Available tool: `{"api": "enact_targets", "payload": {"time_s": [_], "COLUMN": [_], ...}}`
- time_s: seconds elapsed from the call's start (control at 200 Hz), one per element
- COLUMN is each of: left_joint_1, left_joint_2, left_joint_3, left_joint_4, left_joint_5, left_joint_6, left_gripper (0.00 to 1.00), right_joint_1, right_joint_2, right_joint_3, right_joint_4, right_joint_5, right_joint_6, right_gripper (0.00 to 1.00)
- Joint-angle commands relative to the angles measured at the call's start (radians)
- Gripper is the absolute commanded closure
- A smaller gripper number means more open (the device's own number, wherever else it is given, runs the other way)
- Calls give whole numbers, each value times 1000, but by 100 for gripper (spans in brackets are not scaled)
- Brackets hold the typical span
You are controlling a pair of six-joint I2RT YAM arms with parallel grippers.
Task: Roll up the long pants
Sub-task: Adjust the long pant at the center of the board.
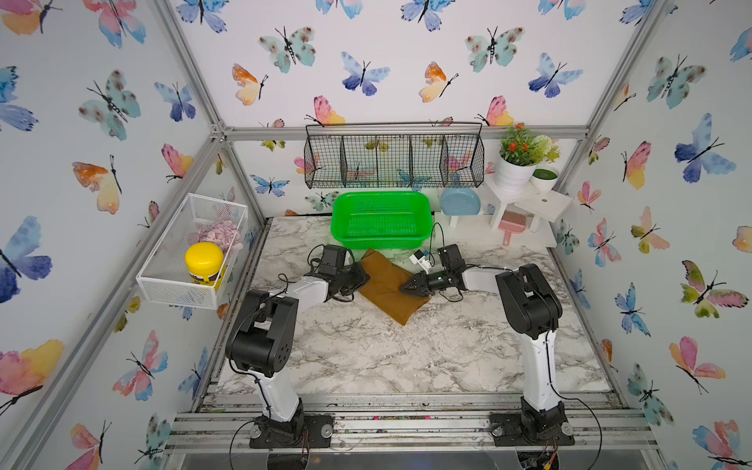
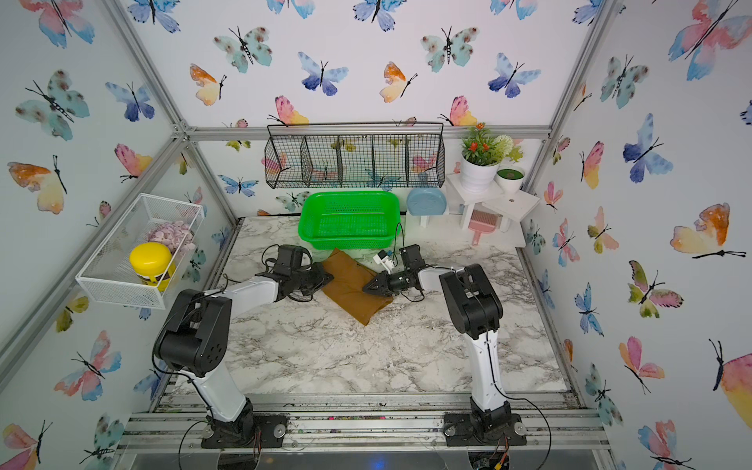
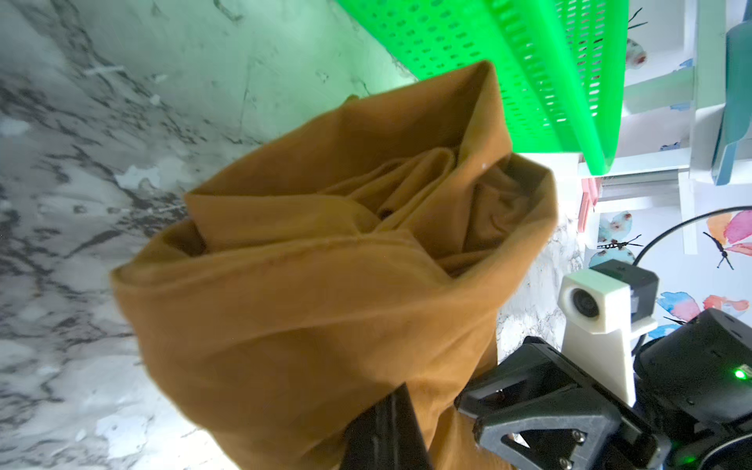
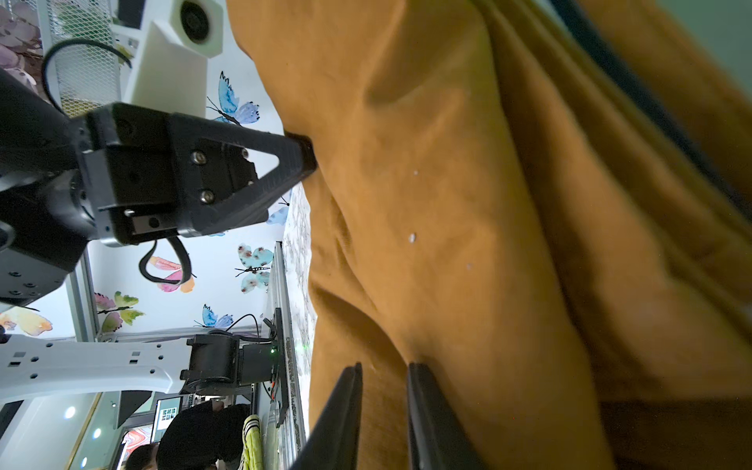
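Mustard-brown long pants (image 1: 386,285) bundled on the desk (image 1: 407,358): left fingers (image 4: 285,162) clamp one edge, right fingers (image 4: 431,415) pinch a fold.

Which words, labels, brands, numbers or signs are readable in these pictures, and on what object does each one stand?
No text can be read in any view.
On the yellow-lidded jar, a dark label: too small to read.
On the screens outside the cell, in the right wrist view: blurred, unreadable.
On the long pants: no print or tag shows.
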Motion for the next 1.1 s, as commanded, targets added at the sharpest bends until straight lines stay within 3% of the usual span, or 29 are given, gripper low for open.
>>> {"api": "enact_targets", "payload": {"time_s": [0.0,0.15,0.355,0.781,0.971,1.096], "left_joint_1": [-46,-127,-138,-6,22,27], "left_joint_2": [-18,26,63,216,213,210], "left_joint_3": [62,179,200,167,116,95], "left_joint_4": [-99,-146,-126,-54,-27,-18], "left_joint_5": [-49,-38,-24,-41,-26,-16], "left_joint_6": [43,75,61,53,52,55], "left_gripper": [100,100,100,100,100,100], "right_joint_1": [-23,-23,-23,-23,-22,-23], "right_joint_2": [90,94,92,85,61,-24], "right_joint_3": [-57,-54,-53,-54,-53,-55], "right_joint_4": [-136,-147,-151,-168,-203,-196], "right_joint_5": [152,153,148,139,146,151], "right_joint_6": [-25,-28,-29,-42,-64,-68], "right_gripper": [75,75,75,75,74,60]}}
